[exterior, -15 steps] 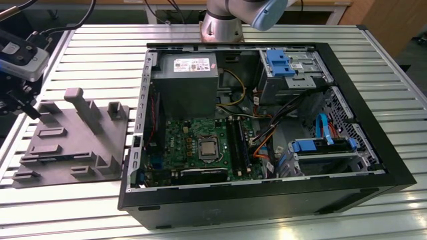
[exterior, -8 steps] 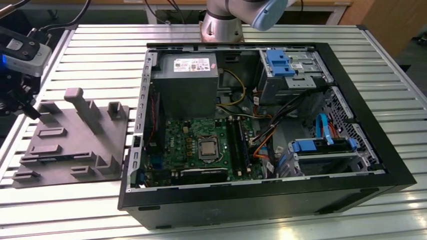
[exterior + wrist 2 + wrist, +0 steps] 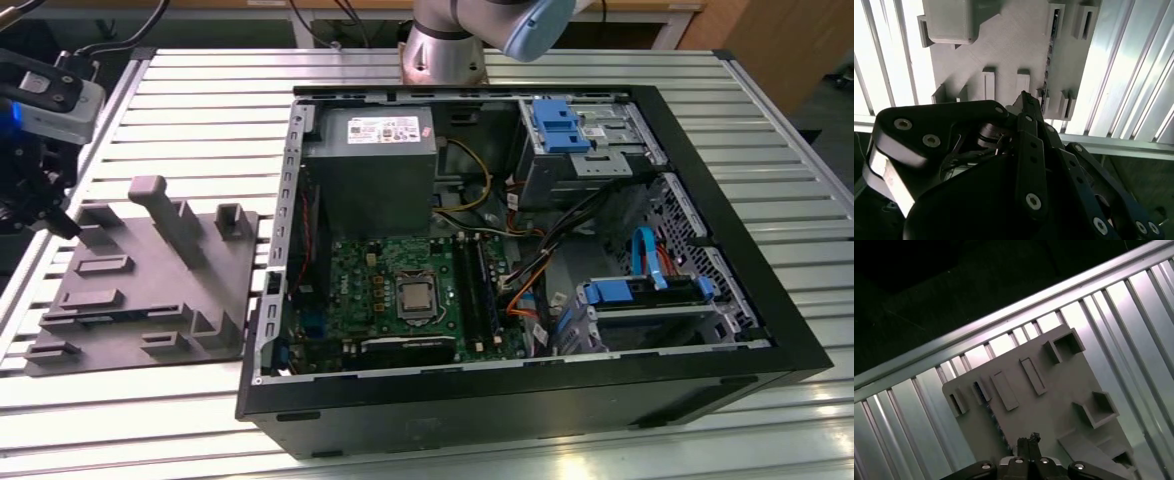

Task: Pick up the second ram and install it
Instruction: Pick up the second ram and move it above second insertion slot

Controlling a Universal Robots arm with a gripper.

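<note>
The second ram (image 3: 1049, 60) stands on edge in the holders of the grey fixture plate (image 3: 147, 300), just beside my claw (image 3: 1029, 440). I judge it stands so that its flat faces can be pinched. The claw hangs above it, drawn together and empty.

Glare on metal table slats (image 3: 1134, 75), dim inside computer case (image 3: 534, 390), soft shadows

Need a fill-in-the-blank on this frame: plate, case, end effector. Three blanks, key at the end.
1. The grey fixture plate lies to the exterior view's ___ of the computer case.
2. The end effector hangs over the ___, outside the case.
3. The plastic drive brackets inside the case are coloured ___.
Missing words: left; fixture plate; blue.
</note>
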